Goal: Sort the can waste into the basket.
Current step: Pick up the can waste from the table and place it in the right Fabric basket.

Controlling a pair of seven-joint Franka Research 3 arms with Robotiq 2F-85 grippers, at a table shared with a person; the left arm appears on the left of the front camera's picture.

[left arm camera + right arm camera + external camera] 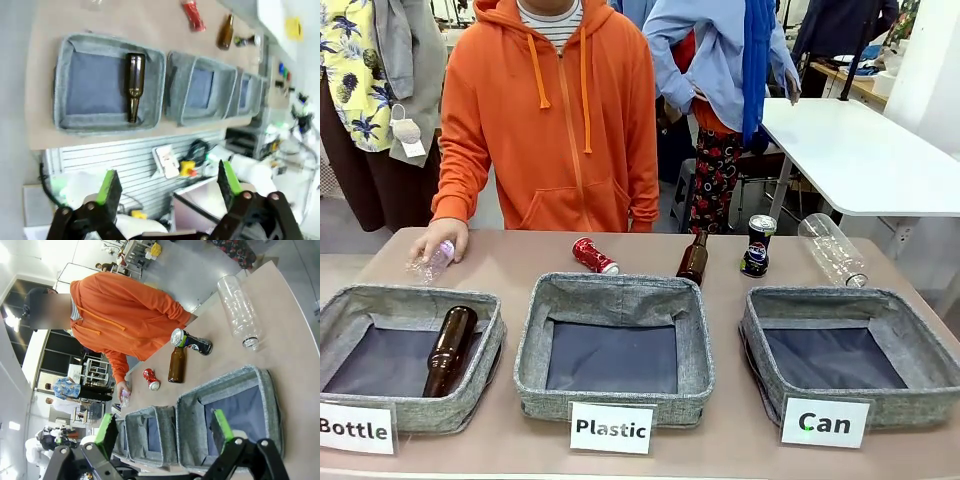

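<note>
A crushed red can (594, 256) lies on its side behind the middle bin; it appears again in the wrist views (193, 15) (150, 379). A dark can with a silver top (757, 245) (192, 342) (246, 40) stands upright behind the right bin. The grey basket labelled "Can" (920, 350) (267, 405) (248, 95) sits at the right with nothing inside. My left gripper (167, 186) hangs open, high above the table's near edge. My right gripper (162, 427) is open too, above the near side of the basket, holding nothing.
A "Bottle" bin (350, 315) at the left holds a brown bottle (449, 350). The "Plastic" bin (535, 340) is in the middle. Another brown bottle (694, 258) lies between the cans. A clear plastic bottle (831, 249) lies far right. A person's hand (438, 238) rests on a small clear bottle (432, 266).
</note>
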